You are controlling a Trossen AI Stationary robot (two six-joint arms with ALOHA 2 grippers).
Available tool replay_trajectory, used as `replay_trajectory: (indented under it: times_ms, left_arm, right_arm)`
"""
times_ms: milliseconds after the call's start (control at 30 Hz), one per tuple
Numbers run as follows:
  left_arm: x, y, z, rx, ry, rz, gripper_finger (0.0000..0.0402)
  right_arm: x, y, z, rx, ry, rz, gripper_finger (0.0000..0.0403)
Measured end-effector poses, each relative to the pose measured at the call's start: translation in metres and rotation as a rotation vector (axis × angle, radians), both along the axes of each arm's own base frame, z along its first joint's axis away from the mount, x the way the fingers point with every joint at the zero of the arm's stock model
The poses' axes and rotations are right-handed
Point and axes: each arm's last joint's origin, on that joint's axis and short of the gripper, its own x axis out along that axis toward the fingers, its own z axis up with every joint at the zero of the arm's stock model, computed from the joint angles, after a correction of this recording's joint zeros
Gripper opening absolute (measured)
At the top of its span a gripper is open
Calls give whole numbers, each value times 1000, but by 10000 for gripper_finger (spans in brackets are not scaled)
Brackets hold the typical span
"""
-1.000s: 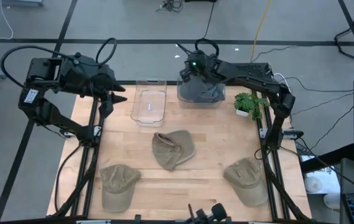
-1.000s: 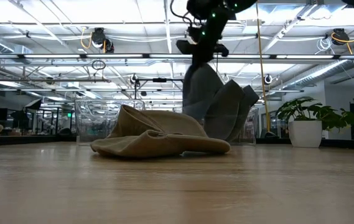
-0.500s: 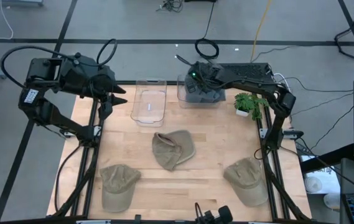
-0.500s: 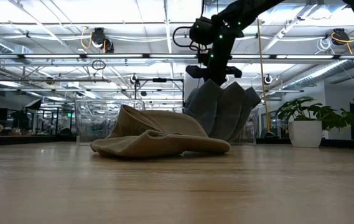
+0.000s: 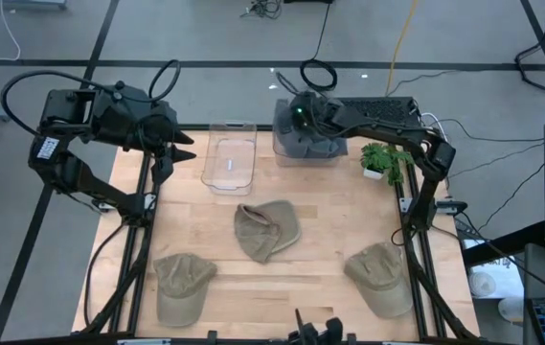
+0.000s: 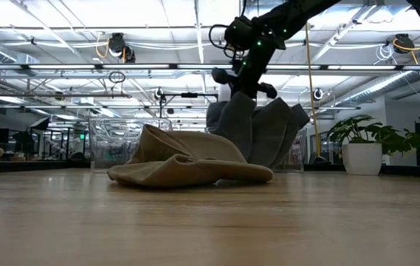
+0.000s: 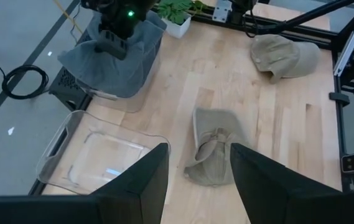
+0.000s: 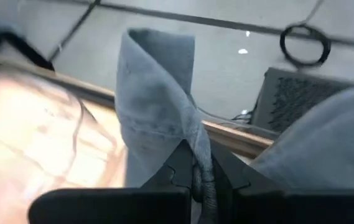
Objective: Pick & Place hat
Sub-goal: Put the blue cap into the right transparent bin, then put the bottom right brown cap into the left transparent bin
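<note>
A grey hat (image 8: 155, 106) hangs from my right gripper (image 8: 196, 179), which is shut on it over the clear bin (image 5: 280, 144) at the table's far edge. In the low view the hat (image 6: 233, 125) reaches down among other grey hats (image 6: 280, 133) in that bin. Tan hats lie flat on the wood at the middle (image 5: 267, 230), near left (image 5: 181, 286) and near right (image 5: 382, 278). My left gripper (image 7: 195, 186) waits open, high above the far left corner (image 5: 171, 144), holding nothing. My right gripper pinches a bunched fold of the grey hat's cloth (image 8: 195, 152) between its two fingers. The fingers slant downward, coming from the table's right side. The hat hangs below them, and its lower part stands in the bin against the other grey hats.
An empty clear bin (image 5: 230, 158) stands left of the hat bin. A potted plant (image 5: 384, 158) stands at the far right. Bare wood lies between the three tan hats.
My right gripper has sunk toward the bin and rolled about its own axis, staying shut. The grey hat has come down with it, from hanging above the bin to standing among the grey hats inside.
</note>
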Motion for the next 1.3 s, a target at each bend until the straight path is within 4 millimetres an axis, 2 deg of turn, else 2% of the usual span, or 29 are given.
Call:
replay_trajectory:
  times_ms: [100,200,433,567,700,867,1000,1133,1300]
  left_arm:
    - [0,0,0,20,4,-18,182]
    - [0,0,0,35,7,-32,182]
    - [2,0,-1,29,10,-27,182]
    - [2,0,-1,13,8,-43,182]
    - [2,-1,-1,10,8,-46,182]
    - [2,-1,-1,10,7,-45,182]
    - [2,0,-1,10,7,-45,182]
    - [2,0,0,11,2,-46,182]
    - [4,0,2,20,-32,-48,182]
  right_arm:
    - [1,-1,2,30,-87,-67,10]
    - [2,-1,2,25,-95,-67,10]
    - [-7,2,-6,40,104,11,26]
    - [-7,3,-7,11,160,71,67]
    - [-11,5,-1,-5,201,109,130]
    - [-18,9,20,-65,165,134,213]
    - [-27,14,47,-158,119,173,262]
    - [-40,23,75,-218,50,235,288]
    - [-55,42,110,-324,-24,360,292]
